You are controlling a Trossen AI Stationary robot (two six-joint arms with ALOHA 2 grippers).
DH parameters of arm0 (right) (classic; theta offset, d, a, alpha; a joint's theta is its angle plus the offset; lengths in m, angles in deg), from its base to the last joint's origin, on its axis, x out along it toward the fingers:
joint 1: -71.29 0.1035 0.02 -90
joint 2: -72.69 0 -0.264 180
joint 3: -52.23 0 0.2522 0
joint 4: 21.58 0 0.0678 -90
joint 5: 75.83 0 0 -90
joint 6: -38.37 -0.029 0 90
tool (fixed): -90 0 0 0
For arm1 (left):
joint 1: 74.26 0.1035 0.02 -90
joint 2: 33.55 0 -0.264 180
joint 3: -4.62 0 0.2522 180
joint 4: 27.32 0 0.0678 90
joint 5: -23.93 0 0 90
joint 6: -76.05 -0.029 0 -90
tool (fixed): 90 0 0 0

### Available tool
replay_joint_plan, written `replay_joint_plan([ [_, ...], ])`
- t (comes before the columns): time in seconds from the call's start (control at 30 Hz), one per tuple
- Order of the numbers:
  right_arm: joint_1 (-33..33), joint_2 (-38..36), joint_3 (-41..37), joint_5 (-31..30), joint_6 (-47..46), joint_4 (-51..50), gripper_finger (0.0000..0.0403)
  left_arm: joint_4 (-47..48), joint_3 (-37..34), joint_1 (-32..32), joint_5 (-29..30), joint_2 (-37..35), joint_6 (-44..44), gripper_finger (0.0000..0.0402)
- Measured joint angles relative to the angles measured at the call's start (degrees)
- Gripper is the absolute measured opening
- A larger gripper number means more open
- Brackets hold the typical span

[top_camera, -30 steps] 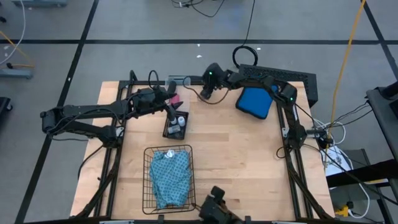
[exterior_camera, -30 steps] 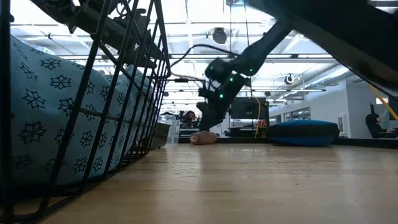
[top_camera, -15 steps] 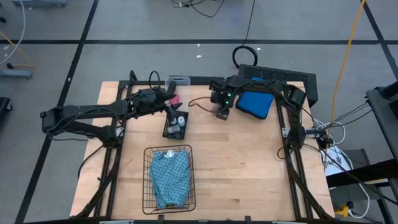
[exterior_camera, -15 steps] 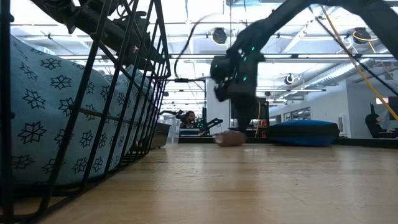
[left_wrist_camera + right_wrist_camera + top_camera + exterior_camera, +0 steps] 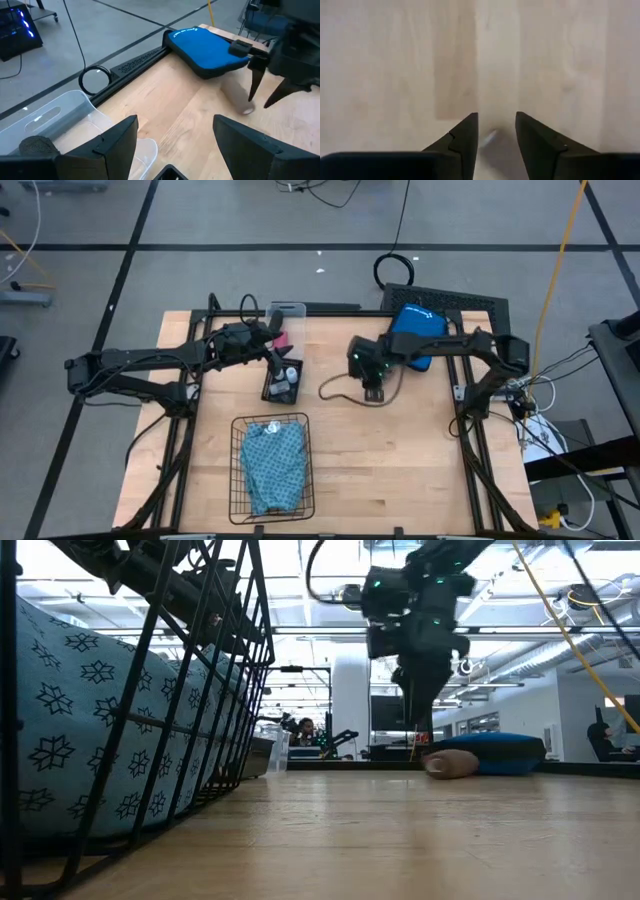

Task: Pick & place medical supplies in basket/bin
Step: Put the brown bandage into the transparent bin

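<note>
One item in play: brown roll (image 5: 452,764), flat on the bare wood right of table centre, well apart from the basket (image 5: 236,470) at the near edge. Lies just in front of the blue pad (image 5: 412,340) in the low view, not lifted.

Right gripper (image 5: 372,387) directly above it, pointing down, fingertips still above the roll. Fingers partly apart, narrow gap between them in the wrist view, something pale and blurred in that gap. Cannot tell whether either pad touches the roll; no firm pinch visible.

Step in hand, by judgement: grasping the brown roll, pick not yet made.

Next move probably calls for centring the roll between the fingertips, lowering, closing until firm, then lifting straight up before crossing to the basket. Worth minding: round shape, likely to roll away if nudged from one side only.

Already in the basket: folded teal cloth (image 5: 275,465). Still outside: white-capped vials (image 5: 289,376) in the small black tray (image 5: 271,391), and a pink roll (image 5: 282,340) inside the clear box (image 5: 288,310).

Left gripper (image 5: 276,361) waiting over that tray, fingers wide apart, holding nothing.
</note>
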Motion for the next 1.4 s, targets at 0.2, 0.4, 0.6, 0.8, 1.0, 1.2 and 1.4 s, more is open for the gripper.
replay_joint_plan([
  [0.2,1.12,-6.75,-13.82,-16.88,7.64,6.46,0.0162,0.57,0.00,0.01,0.00,0.00,0.04,0.0269],
  [0.4,1.18,-12.54,-20.40,-22.88,1.85,0.51,0.0230,0.89,0.00,0.00,0.00,0.00,0.04,0.0269],
  [0.6,2.07,-20.54,-20.60,-20.76,-5.91,-5.11,0.0265,0.91,0.00,0.13,0.05,0.00,0.07,0.0269],
  [0.8,3.78,-26.22,-24.93,-10.14,-4.52,-7.14,0.0261,0.99,0.00,0.11,0.09,0.00,0.14,0.0269],
  [1.0,5.22,-25.60,-29.57,-6.49,-4.22,-5.14,0.0250,1.07,0.00,0.11,0.08,0.00,0.20,0.0269],
  [1.2,9.06,-25.05,-29.30,-6.37,-4.40,-4.81,0.0236,1.05,0.00,0.11,0.07,0.00,0.20,0.0269],
  [1.4,11.40,-25.03,-26.89,-6.36,-9.49,-1.88,0.0223,1.02,0.00,0.11,0.43,0.00,0.17,0.0269],
])
